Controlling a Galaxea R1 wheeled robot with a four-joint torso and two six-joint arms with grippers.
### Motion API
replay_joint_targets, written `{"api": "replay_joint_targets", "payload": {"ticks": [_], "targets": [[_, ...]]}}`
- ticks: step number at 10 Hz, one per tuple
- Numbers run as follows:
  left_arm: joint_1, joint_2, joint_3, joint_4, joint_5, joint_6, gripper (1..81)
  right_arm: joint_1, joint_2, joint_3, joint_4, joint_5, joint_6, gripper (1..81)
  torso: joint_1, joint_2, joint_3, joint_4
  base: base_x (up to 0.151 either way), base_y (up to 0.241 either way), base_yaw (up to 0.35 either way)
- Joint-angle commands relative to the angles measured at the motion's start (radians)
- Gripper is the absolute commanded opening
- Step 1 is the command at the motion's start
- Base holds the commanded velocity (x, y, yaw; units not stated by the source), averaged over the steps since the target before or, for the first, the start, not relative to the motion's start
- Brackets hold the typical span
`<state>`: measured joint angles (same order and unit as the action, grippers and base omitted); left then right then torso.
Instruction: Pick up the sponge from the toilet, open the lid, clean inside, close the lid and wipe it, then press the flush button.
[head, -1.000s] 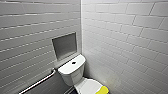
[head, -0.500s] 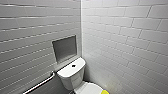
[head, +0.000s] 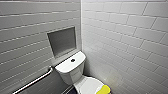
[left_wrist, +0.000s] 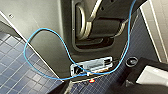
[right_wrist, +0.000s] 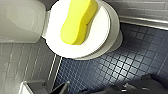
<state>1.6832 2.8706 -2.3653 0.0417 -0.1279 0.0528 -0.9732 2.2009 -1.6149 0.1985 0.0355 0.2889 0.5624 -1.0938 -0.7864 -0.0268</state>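
The head view is taking in the glossy white toilet (head: 71, 71) and the round dark flush button (head: 72, 60) on its tank. The right wrist view is showing the waisted yellow sponge (right_wrist: 78, 21) lying along the closed oval lid (right_wrist: 82, 48), over blue mosaic floor (right_wrist: 112, 67). Dark shapes well apart from it are perhaps the right claw (right_wrist: 100, 89); whether it is apart or together, I cannot tell.

Left wrist tucked beside the robot's dark body (left_wrist: 47, 30), blue cable (left_wrist: 37, 32) looped across; right hand (right_wrist: 105, 88) aimed downward.
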Motion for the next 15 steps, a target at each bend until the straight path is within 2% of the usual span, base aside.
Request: {"api": "replay_joint_targets", "payload": {"ticks": [1,2,3,4,6,7,10,13,14,15], "targets": [[0.02,0.047,-0.058,0.012,0.073,0.006,81.1,0.138,-0.034,0.006,0.015,-0.045,0.026,81.1,0.06,-0.094,-0.088,0.0,0.0,0.0,0.0],[0.022,0.058,-0.075,0.012,0.073,0.007,81.1,0.162,-0.018,-0.002,0.016,-0.045,0.027,81.1,0.084,-0.131,-0.099,0.0,0.0,0.0,0.0],[0.025,0.061,-0.075,0.012,0.073,0.007,81.1,0.178,0.008,-0.021,0.027,-0.045,0.027,81.1,0.111,-0.172,-0.061,0.0,0.0,0.0,0.0],[0.028,0.061,-0.075,0.01,0.073,0.007,81.1,0.196,0.035,-0.042,0.029,-0.046,0.027,81.1,0.131,-0.202,-0.068,0.0,0.0,0.0,0.0],[0.031,0.063,-0.077,0.009,0.073,0.007,81.1,0.233,0.101,-0.1,0.038,-0.101,0.027,81.1,0.174,-0.27,-0.082,0.0,0.0,0.0,0.0],[0.033,0.063,-0.077,0.006,0.073,0.006,81.1,0.245,0.119,-0.117,0.036,-0.101,0.044,81.1,0.132,-0.206,-0.136,0.0,0.0,0.0,0.0],[0.034,0.063,-0.077,0.004,0.074,0.006,81.1,0.296,0.141,-0.151,0.038,-0.106,0.07,81.1,0.163,-0.257,-0.211,0.0,0.0,0.0,0.0],[0.046,0.073,-0.077,0.01,0.074,0.006,81.1,0.329,0.161,-0.186,0.038,-0.108,0.088,81.1,0.168,-0.262,-0.314,0.0,0.0,0.0,0.0],[0.048,0.076,-0.081,0.011,0.074,0.006,81.1,0.346,0.167,-0.195,0.038,-0.112,0.091,81.1,0.232,-0.362,-0.298,0.0,0.0,0.0,0.0],[0.047,0.078,-0.087,0.01,0.074,0.006,81.1,0.363,0.176,-0.201,0.039,-0.114,0.099,81.1,0.233,-0.363,-0.285,0.0,0.0,0.0,0.0]]}}
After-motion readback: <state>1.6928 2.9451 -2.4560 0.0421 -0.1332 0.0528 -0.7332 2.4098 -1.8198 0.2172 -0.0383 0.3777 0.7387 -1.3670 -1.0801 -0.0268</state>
